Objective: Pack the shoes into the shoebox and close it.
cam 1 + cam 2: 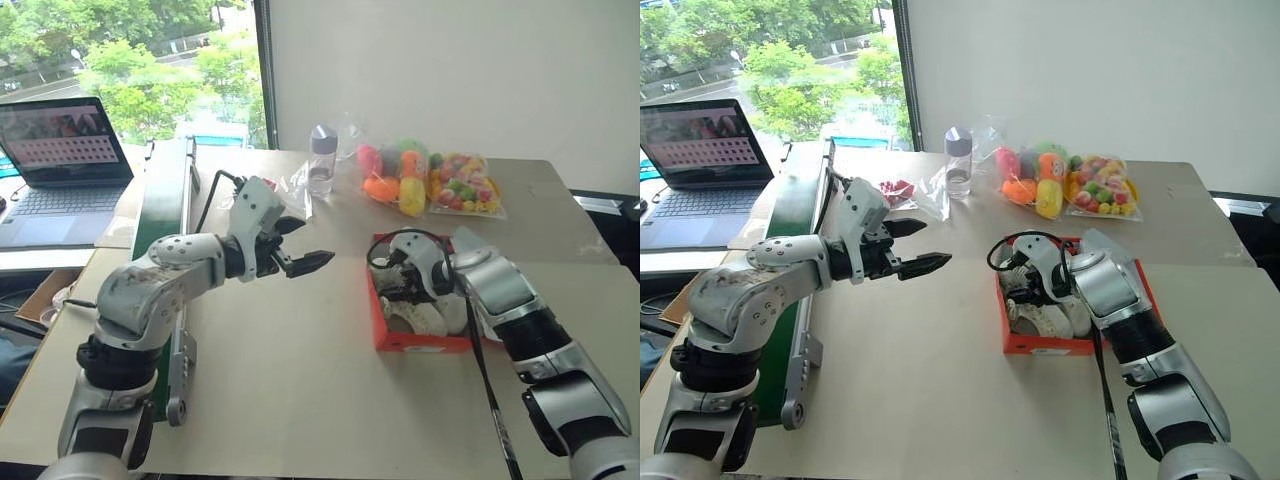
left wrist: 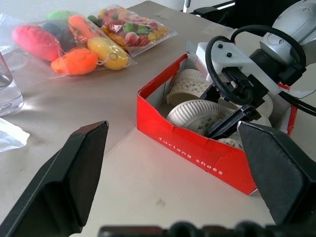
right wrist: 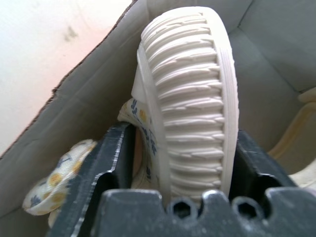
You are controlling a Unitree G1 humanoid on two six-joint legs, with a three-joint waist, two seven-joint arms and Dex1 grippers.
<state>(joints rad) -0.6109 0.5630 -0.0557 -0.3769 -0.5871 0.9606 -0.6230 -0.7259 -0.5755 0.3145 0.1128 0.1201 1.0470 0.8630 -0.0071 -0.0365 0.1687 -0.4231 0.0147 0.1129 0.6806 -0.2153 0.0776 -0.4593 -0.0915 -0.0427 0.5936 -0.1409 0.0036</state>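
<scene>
right now i've got the right gripper [image 3: 185, 163] down inside the shoebox [image 1: 420, 340], right of frame center. its fingers [image 3: 111, 163] sit on both sides of a shoe [image 3: 190, 103] turned sole-up; can't tell if they're still pinching or just let go. 2nd shoe [image 2: 190, 85] lies further back in the box. left gripper [image 1: 300, 248] hangs wide open w/ nothing in it, left of the box, above the table [image 1: 300, 400].
</scene>
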